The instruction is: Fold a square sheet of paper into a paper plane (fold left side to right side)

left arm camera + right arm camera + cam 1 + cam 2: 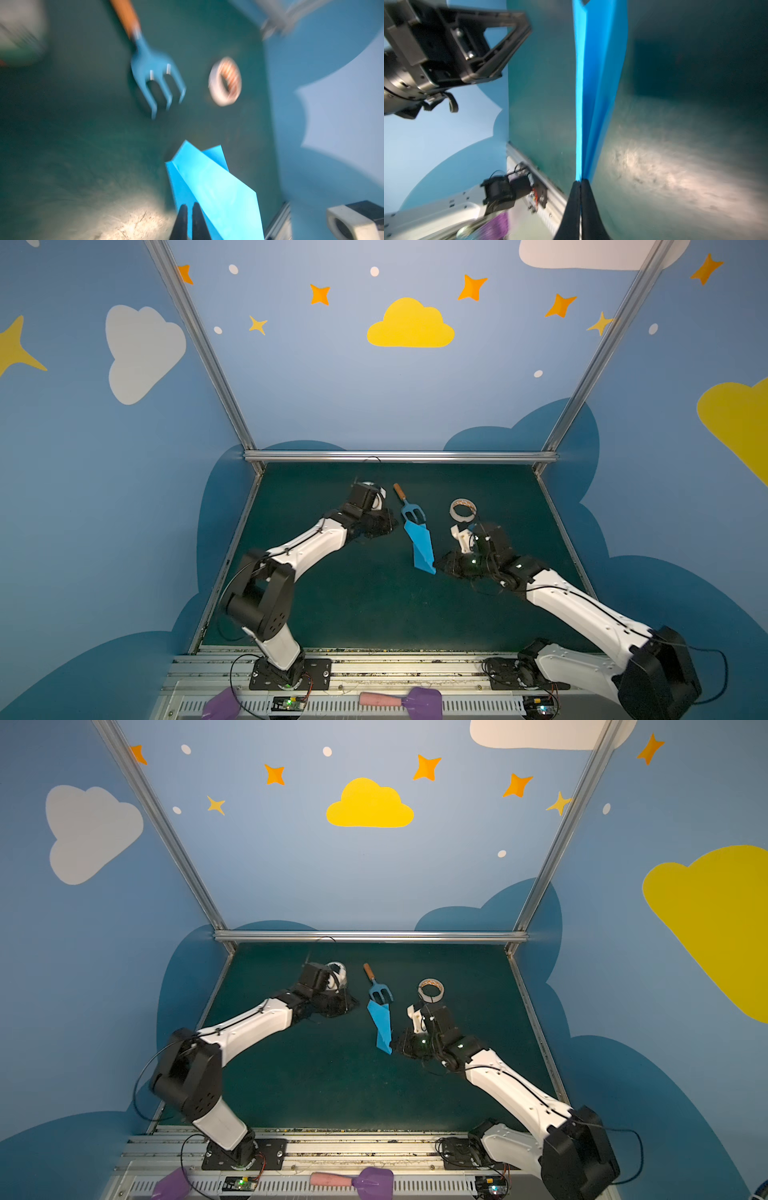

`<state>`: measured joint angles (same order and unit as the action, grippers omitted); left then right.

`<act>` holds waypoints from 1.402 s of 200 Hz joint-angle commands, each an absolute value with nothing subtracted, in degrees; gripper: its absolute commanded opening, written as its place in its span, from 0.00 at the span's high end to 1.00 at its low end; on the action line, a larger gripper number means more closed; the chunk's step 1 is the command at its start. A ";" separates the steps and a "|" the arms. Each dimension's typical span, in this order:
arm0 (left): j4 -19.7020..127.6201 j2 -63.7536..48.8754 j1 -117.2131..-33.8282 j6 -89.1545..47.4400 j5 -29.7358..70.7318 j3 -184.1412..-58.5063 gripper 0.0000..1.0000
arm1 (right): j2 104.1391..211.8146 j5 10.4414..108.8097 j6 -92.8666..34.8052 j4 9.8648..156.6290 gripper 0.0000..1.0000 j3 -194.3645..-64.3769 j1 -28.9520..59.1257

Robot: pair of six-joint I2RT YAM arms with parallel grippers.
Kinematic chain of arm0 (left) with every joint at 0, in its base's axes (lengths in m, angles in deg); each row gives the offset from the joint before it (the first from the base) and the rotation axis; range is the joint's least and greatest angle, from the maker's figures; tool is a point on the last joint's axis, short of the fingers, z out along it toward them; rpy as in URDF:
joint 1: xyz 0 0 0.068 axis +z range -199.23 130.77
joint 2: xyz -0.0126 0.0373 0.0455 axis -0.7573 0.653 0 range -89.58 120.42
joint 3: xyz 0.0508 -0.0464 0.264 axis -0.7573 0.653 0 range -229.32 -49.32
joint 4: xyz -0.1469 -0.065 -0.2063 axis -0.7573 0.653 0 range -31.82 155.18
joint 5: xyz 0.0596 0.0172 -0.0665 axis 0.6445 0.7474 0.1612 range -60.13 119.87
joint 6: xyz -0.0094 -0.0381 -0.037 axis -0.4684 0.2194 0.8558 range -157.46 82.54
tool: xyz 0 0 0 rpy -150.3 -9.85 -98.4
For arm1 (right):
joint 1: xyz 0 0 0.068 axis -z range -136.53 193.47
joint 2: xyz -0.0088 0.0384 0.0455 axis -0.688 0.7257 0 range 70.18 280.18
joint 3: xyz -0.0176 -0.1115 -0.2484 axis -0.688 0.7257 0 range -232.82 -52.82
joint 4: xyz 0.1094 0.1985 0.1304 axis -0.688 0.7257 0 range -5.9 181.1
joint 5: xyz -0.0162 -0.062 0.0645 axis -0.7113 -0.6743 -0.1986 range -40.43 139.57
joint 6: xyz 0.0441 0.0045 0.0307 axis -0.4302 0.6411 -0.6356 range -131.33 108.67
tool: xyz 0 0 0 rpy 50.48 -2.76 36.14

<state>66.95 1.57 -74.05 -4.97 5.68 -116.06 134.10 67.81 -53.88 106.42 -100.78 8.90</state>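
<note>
Right, status: paper plane [419, 545] sits mid-counter [332, 605]. It's a narrow sky-blue dart in thin matte paper, with a sharp centre crease and layered wings. In both top views it lies diagonally, pointed nose toward the arm bases and notched tail toward the back wall

right fingers [572, 207]: slim black tapered pads, pressed flat together on the nose tip. The right wrist view shows the paper edge-on, its layers fanning out from the pinch

left fingers [182, 220]: black and tapered too, almost together with only a thin slit between them. They sit at the plane's long edge on the left side. That wrist view is motion-blurred, so can't tell if they pinch paper or just sit beside it

fork [411, 512]: small, with a smooth blue three-pronged head and a round wooden handle pointing at the back wall. The prongs are right at the plane's tail; contact unclear

tape roll [462, 509]: pale ring with an orange-patterned inner core, right of the fork and clear of the plane

Counter surface is dark green and fine-grained like felt, with pale scuffs showing under the wrist lights
</note>
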 commanded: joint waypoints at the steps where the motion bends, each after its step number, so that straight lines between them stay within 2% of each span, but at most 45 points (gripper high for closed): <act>1: 68.36 -2.73 -71.14 -2.40 5.08 -112.58 0.88 | 135.23 50.06 -39.12 131.75 1.00 -109.43 9.20; 27: 68.16 -7.19 -67.86 -1.92 4.47 -108.03 0.87 | 139.44 34.60 -32.68 143.90 1.00 -119.83 7.28; 50: 68.20 -10.07 -65.33 -1.07 4.57 -104.73 0.88 | 143.44 20.38 -32.41 151.78 1.00 -124.81 2.89; 70: 68.11 -12.10 -63.85 -0.54 5.34 -102.59 0.88 | 147.62 16.24 -36.34 157.25 1.00 -126.69 -0.08; 84: 68.51 -12.75 -63.56 -1.06 5.31 -101.90 0.88 | 147.83 20.76 -37.98 153.70 1.00 -123.37 -0.04; 103: 66.85 -12.27 -63.58 -2.33 1.16 -101.11 0.88 | 144.34 34.21 -41.98 143.16 1.00 -114.36 3.26; 110: 66.78 -11.41 -63.93 -2.54 -0.31 -101.37 0.88 | 142.07 40.30 -43.59 138.50 0.90 -110.35 5.33; 121: 66.40 -10.19 -65.79 -2.55 -0.98 -101.71 0.88 | 138.40 47.95 -46.69 131.10 0.82 -103.92 8.07; 133: 65.73 -7.85 -69.22 -2.50 -1.27 -102.90 0.87 | 135.39 53.16 -49.27 125.77 0.69 -98.51 10.64; 169: 63.04 4.79 -81.14 -1.83 -1.23 -111.61 0.86 | 133.06 67.67 -53.98 114.17 0.51 -88.26 18.25; 193: 63.25 14.39 -85.15 -1.83 -0.37 -119.22 0.86 | 134.04 75.67 -56.54 106.70 0.47 -84.29 23.04; 220: 65.34 22.93 -86.10 -3.02 0.69 -127.07 0.87 | 136.27 81.74 -58.47 100.86 0.46 -81.58 26.68; 263: 70.67 32.13 -86.01 -5.82 3.28 -136.27 0.88 | 140.80 85.51 -60.98 92.55 0.46 -78.18 27.95; 280: 70.50 33.69 -85.77 -5.87 3.76 -135.95 0.90 | 142.59 86.87 -62.09 89.14 0.45 -77.02 28.11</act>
<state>67.24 31.71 -86.27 -3.79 1.93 -134.93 140.57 82.65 -59.65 96.26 -78.73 27.63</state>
